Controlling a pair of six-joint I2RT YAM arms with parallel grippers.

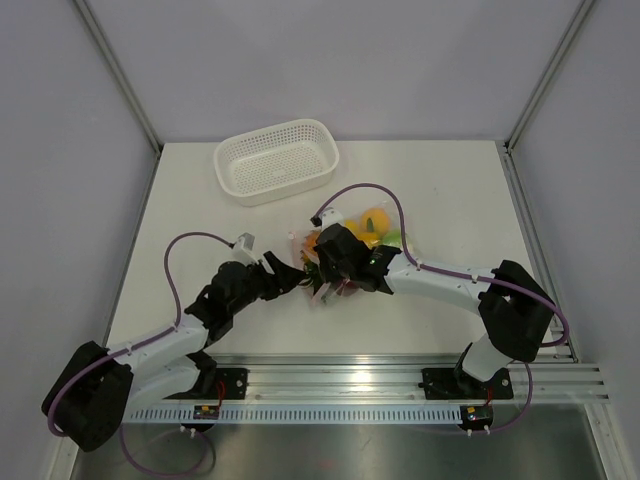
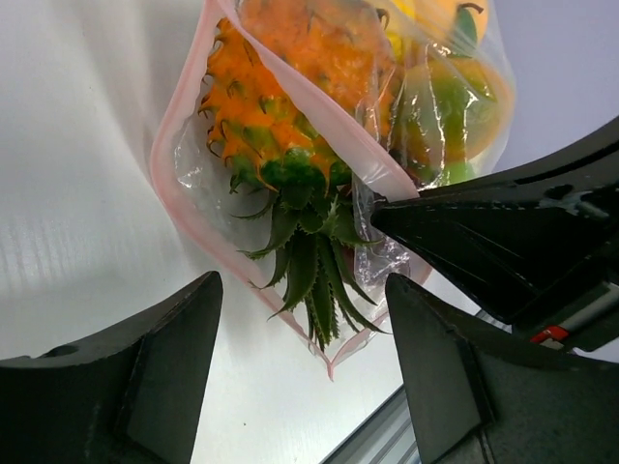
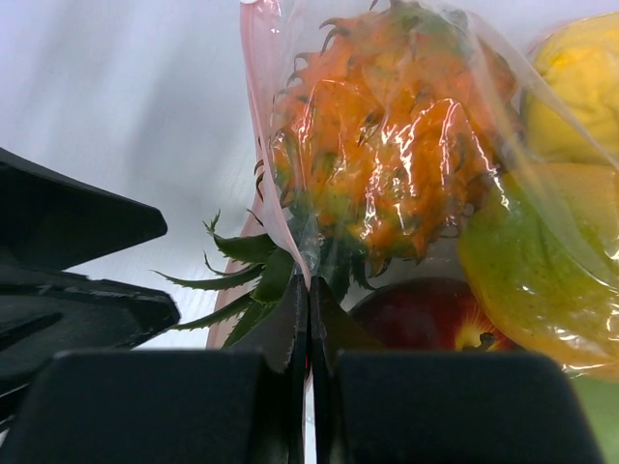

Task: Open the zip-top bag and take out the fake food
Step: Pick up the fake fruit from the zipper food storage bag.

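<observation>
The clear zip-top bag (image 1: 345, 245) lies mid-table, its pink zip mouth (image 2: 193, 126) parted. An orange pineapple (image 2: 261, 106) with green leaves (image 2: 309, 261) pokes out of the mouth. Inside are a green apple (image 3: 532, 280), a dark red piece (image 3: 416, 314) and yellow pieces (image 3: 580, 77). My right gripper (image 3: 309, 290) is shut on the bag's upper pink lip (image 3: 276, 193) beside the leaves; it also shows in the top view (image 1: 335, 268). My left gripper (image 2: 300, 319) is open, its fingers (image 2: 164, 338) either side of the bag's corner, not touching it; the top view (image 1: 285, 275) shows it too.
A white perforated basket (image 1: 278, 160) stands at the back of the table, left of centre. The aluminium rail (image 1: 400, 385) runs along the near edge. Grey walls enclose the table on three sides.
</observation>
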